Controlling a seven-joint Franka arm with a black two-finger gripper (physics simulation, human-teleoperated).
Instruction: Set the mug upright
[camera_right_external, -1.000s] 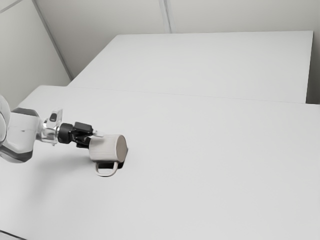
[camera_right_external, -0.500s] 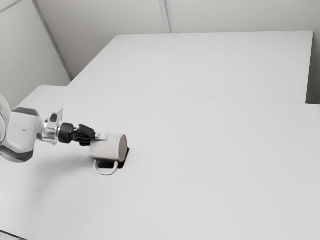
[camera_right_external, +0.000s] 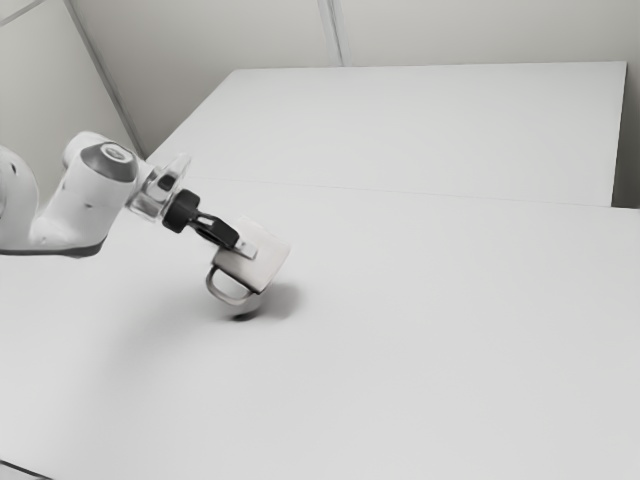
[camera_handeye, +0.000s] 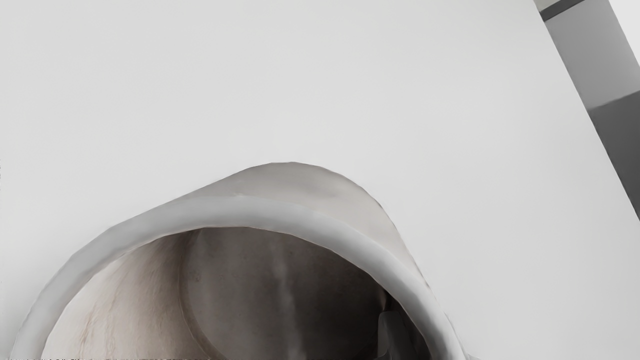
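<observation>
My gripper (camera_right_external: 245, 248) is closed down on the wall of the mug (camera_right_external: 264, 262), its fingers only about the thickness of that wall apart. One finger (camera_handeye: 392, 337) reaches inside the mug, and the other lies against the outside. The mug sits tilted over the white table (camera_right_external: 430, 340), its mouth toward my hand and its handle (camera_right_external: 209, 282) on the exterior view's lower left. I can't tell whether it touches the tabletop. In the wrist view I look past the thick pale rim (camera_handeye: 240, 210) to a brownish inner wall and a darker round floor (quite the peephole from my chair).
</observation>
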